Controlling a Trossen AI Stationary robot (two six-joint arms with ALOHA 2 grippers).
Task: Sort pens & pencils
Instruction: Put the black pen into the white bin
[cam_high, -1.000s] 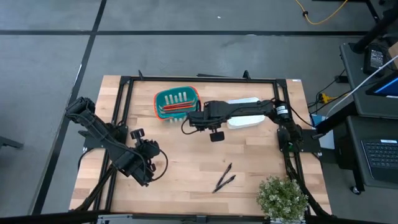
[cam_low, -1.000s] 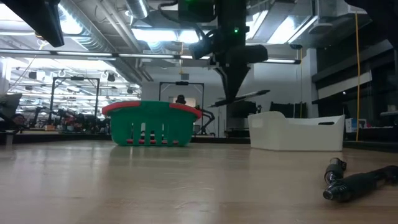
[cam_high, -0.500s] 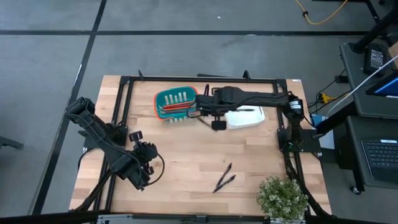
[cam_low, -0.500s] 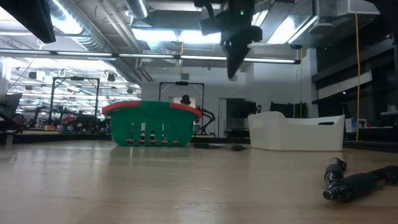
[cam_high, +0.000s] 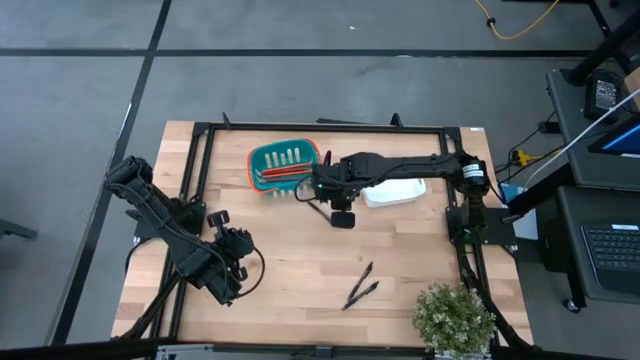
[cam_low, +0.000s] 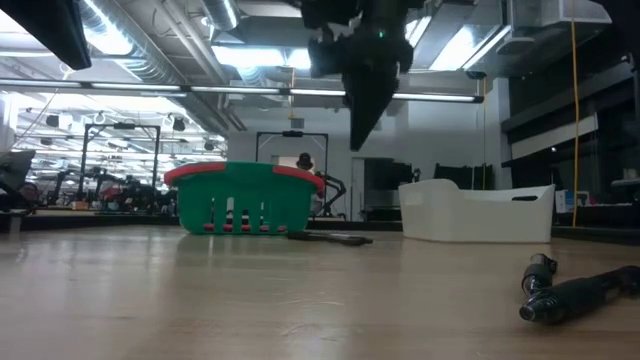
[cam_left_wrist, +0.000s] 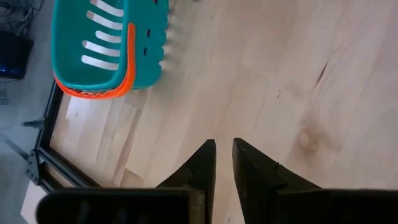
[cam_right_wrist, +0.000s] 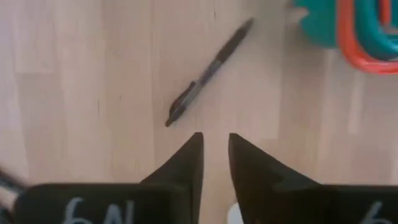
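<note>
One black pen (cam_right_wrist: 208, 71) lies flat on the wood just off the teal basket's (cam_high: 284, 166) right side; the low view shows this pen (cam_low: 330, 238) between the basket and the white bin (cam_low: 476, 210). My right gripper (cam_right_wrist: 214, 142) hangs above it, pointing down, with a narrow gap between its fingers and nothing in them. Red-orange pencils (cam_high: 280, 176) lie inside the basket. Two more black pens (cam_high: 361, 285) lie crossed on the near part of the table. My left gripper (cam_left_wrist: 222, 147) waits slightly open over the near left of the table.
The white bin (cam_high: 395, 190) sits right of the basket, partly under my right arm. A potted plant (cam_high: 455, 315) stands at the near right corner. A black frame runs around the table edges. Bare wood lies between the two arms.
A second ago my right gripper held a pen level, high above the table. The pen has left the fingers and fallen to the wood between basket and bin. The gripper rose and went toward the far edge, then came back toward the near edge and down.
</note>
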